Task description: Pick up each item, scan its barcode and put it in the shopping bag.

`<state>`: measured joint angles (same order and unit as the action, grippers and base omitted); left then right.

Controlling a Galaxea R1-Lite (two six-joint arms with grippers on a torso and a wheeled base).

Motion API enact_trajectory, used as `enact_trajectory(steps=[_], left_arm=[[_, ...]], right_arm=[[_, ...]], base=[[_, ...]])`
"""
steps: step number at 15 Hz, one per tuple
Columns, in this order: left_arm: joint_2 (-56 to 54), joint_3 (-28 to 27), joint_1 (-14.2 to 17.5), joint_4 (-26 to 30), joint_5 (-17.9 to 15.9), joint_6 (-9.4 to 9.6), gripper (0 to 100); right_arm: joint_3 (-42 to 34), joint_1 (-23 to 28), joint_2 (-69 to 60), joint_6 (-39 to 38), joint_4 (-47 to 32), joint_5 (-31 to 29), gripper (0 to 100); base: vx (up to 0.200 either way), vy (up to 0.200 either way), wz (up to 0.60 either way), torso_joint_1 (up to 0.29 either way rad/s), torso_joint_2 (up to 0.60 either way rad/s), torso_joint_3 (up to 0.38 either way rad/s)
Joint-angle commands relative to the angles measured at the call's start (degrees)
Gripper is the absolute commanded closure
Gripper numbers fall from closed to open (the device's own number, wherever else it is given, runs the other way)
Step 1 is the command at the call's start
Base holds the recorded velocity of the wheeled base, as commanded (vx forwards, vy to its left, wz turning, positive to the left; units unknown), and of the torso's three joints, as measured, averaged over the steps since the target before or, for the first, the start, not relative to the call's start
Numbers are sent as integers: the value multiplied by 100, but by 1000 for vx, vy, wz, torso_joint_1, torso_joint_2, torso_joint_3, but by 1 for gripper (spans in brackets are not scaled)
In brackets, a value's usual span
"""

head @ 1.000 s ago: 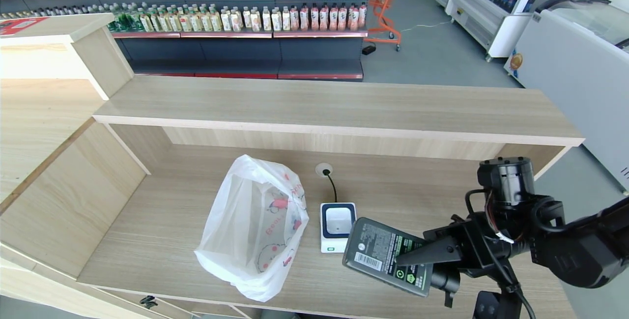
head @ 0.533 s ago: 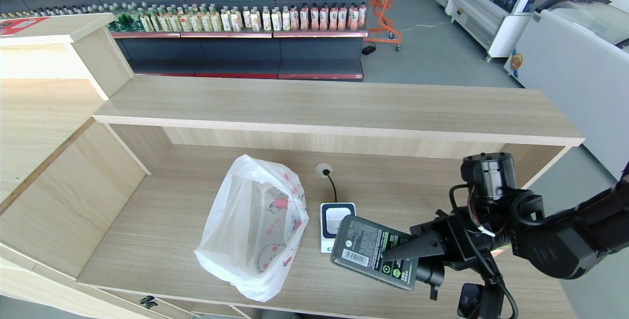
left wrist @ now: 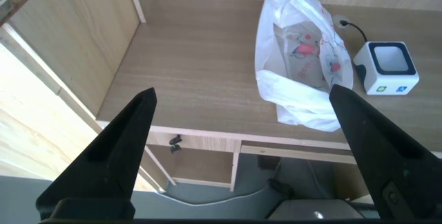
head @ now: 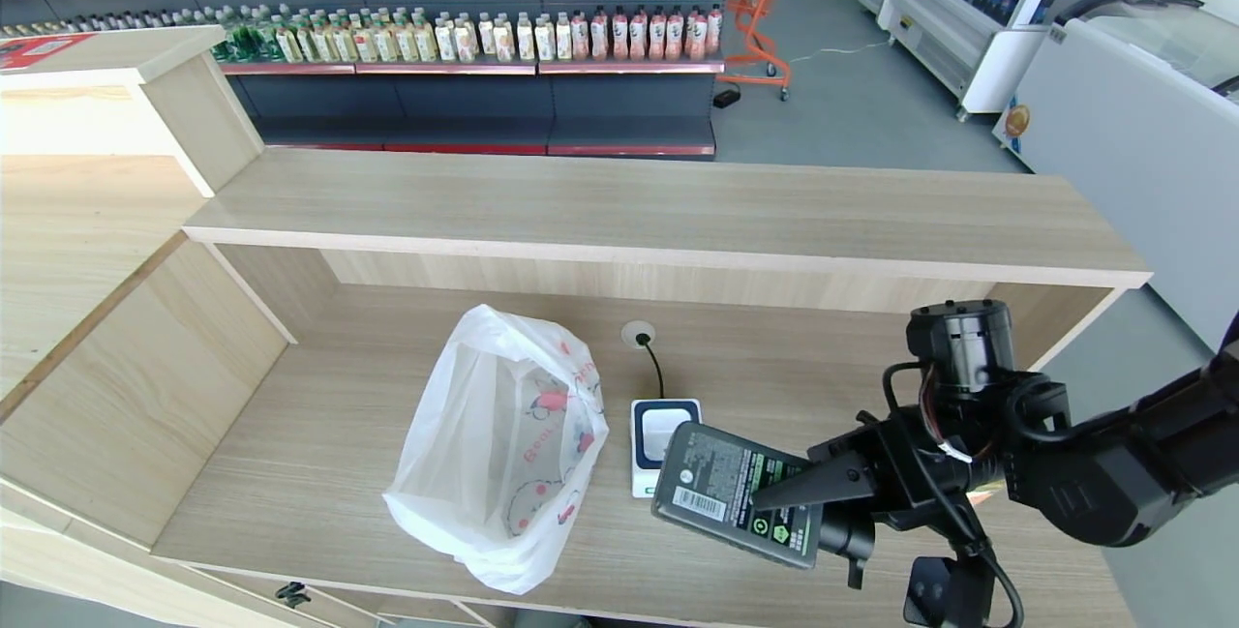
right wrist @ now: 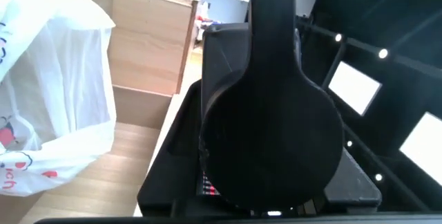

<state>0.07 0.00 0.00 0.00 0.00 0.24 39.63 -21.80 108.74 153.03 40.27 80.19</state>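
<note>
Fingers of our right gripper (head: pixel 786 504) are clamped on 1 short end of the dark flat pack (head: pixel 721 491). It hangs in the air above the surface (head: pixel 319 454), its free end over the near corner of the scanner (head: pixel 654 427) and near the shopping bag (head: pixel 498 454). We judge the pack light and fairly stiff, since it juts out level from that 1 end without sagging. Its smooth skin looks slippery, so a grip further in along the long edges would be safer. Its barcode (head: pixel 699 504) faces up, away from the scanner window. Our left gripper (left wrist: pixel 242 99) holds nothing, its 2 fingers spread wide, back from the surface's near edge. The pale wood surface is walled by a raised ledge behind. Beyond it are shelves (head: pixel 465 38) of bottles, an orange trolley (head: pixel 765 9) and white chest freezers (head: pixel 1133 105).
</note>
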Motion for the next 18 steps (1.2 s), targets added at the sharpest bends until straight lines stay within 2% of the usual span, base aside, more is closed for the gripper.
enact_trajectory(steps=[1,3,4,6,7,9,11,12,14,15,16,18], left_arm=[[1,0,0,0,0,2,0],[1,0,0,0,0,2,0],[1,0,0,0,0,2,0],[1,0,0,0,0,2,0],[1,0,0,0,0,2,0],[1,0,0,0,0,2,0],[1,0,0,0,0,2,0],[1,0,0,0,0,2,0],[1,0,0,0,0,2,0],[1,0,0,0,0,2,0],[1,0,0,0,0,2,0],[1,0,0,0,0,2,0]], right_arm=[[-96,0,-529,-889,-247,5,100],[-114,290,-1478,-2559,-326,-21,100],[-474,949,-2190,-3991,-326,-320,100],[-1485,2065,-3104,-5635,-344,-610,100],[-1432,2566,-3333,-6101,-353,-768,100],[-1326,3393,-3605,-6918,-423,-1577,100],[-1291,3454,-3386,-7463,-1117,-1621,100],[-1203,3463,-3263,-8105,-1284,-1621,100],[-1195,3454,-3184,-9968,-1320,-1823,100],[-1177,3419,-3096,-10689,-1293,-2209,100],[-1116,3226,-2788,-11673,-1214,-2684,100],[-940,2936,-2375,-13273,-1117,-2948,100]], base=[[0,0,0,0,0,0],[0,0,0,0,0,0],[0,0,0,0,0,0],[0,0,0,0,0,0],[0,0,0,0,0,0],[0,0,0,0,0,0],[0,0,0,0,0,0],[0,0,0,0,0,0],[0,0,0,0,0,0],[0,0,0,0,0,0],[0,0,0,0,0,0],[0,0,0,0,0,0]])
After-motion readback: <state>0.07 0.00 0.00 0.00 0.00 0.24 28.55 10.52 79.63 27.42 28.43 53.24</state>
